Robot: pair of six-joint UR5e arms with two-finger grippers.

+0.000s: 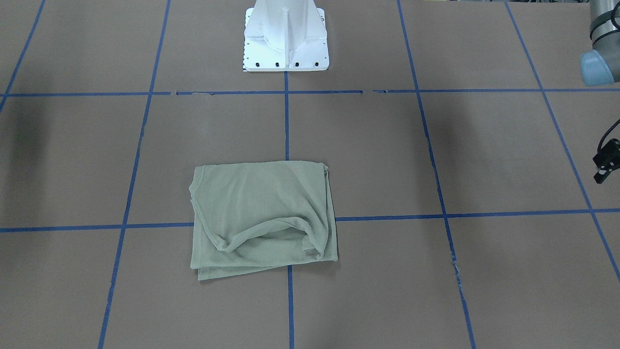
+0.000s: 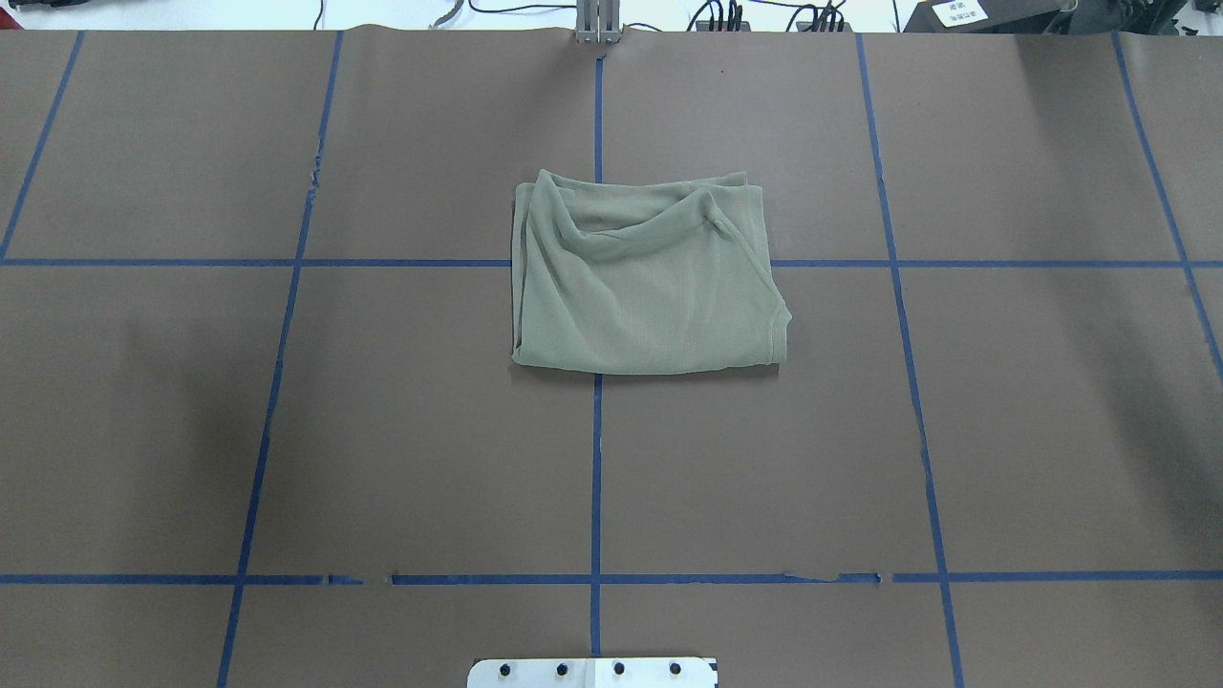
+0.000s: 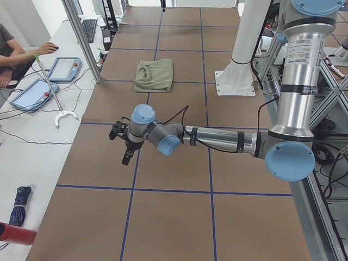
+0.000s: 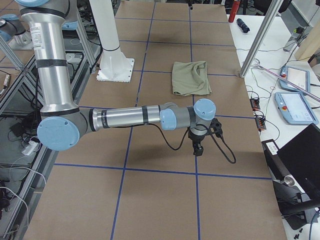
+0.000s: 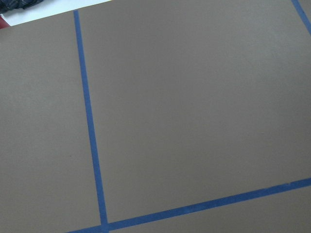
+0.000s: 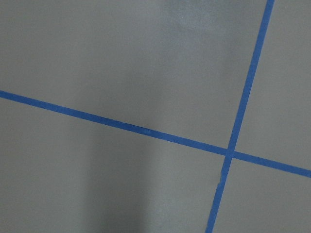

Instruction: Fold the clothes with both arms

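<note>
sage-green knit shirt (image 2: 650,287) folded in rough rectangle, lying flat; left arm (image 3: 217,140), right arm (image 4: 125,118) well apart.

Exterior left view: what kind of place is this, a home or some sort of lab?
Most likely a robotics lab workcell: a table gridded with blue tape, the left arm and right arm by a white base, and a person at a side desk with control tablets.

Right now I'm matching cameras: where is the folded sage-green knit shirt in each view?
Front-facing: folded sage-green knit shirt lower centre.
Overhead: shirt upper centre.
Exterior left: shirt far, top centre.
Exterior right: shirt upper centre.
Left wrist: absent.
Right wrist: absent.
Shared landmark: white metal base, in all four exterior views.
</note>
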